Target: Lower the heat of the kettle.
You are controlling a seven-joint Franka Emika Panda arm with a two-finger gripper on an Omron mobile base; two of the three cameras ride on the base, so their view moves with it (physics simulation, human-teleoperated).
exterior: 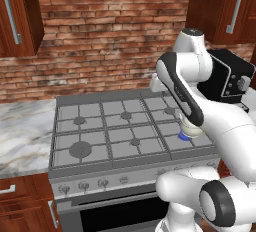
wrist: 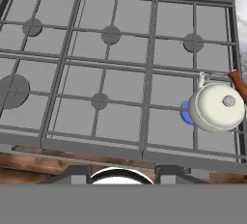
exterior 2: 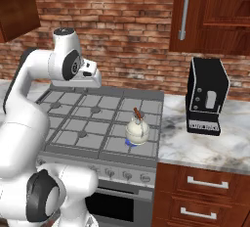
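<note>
The cream-white kettle [wrist: 217,106] sits on the front right burner of the stove [wrist: 120,49]. A blue flame [wrist: 185,113] shows under its left side, and its brown handle points away to the right. In the right base view the kettle [exterior 2: 137,130] stands upright near the stove's front right corner. The left base view has the kettle [exterior: 192,129] mostly hidden behind my forearm. My gripper [wrist: 120,175] hangs open high over the stove's front edge, left of the kettle, with nothing between its fingers. My hand [exterior 2: 93,78] is over the front edge of the stove.
A row of knobs [exterior: 83,186] runs along the stove's front panel, seen again as knobs [exterior 2: 128,175] below the kettle. The black coffee machine [exterior 2: 205,96] stands on the marble counter [exterior 2: 205,145] to the right. A hood hangs above. Several other burners are bare.
</note>
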